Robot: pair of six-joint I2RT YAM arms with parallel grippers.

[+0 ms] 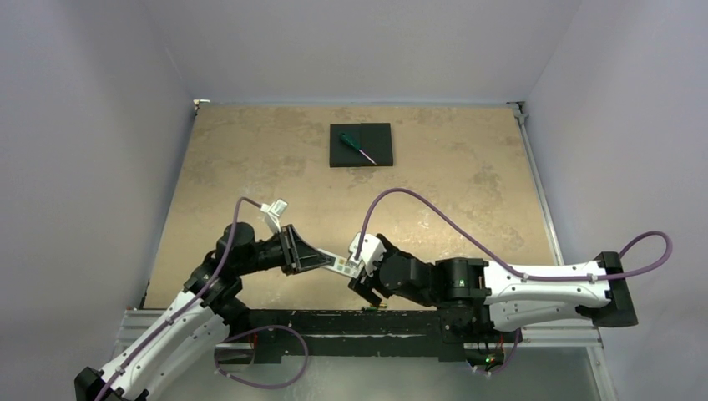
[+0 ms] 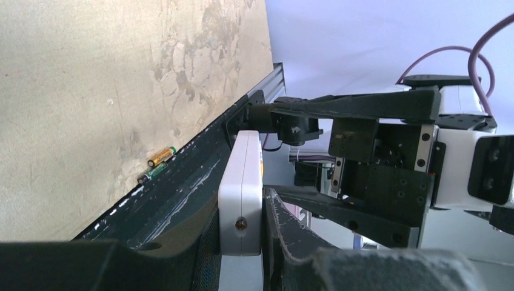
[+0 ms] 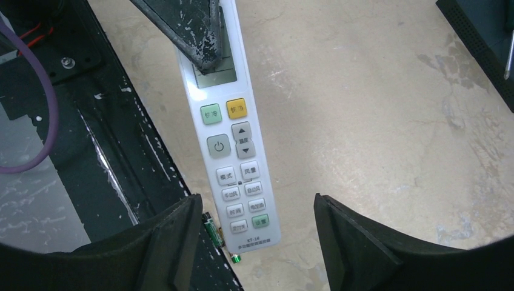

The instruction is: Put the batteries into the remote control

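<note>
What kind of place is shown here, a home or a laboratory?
Most likely a robot laboratory cell: plain pale walls enclose a tan tabletop, and the left arm and right arm are mounted on a black rail at its near edge.

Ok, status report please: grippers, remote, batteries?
Left gripper shut on remote control. Right gripper open, straddling its button end, no contact. Batteries on table by near rail, not loaded.
</note>
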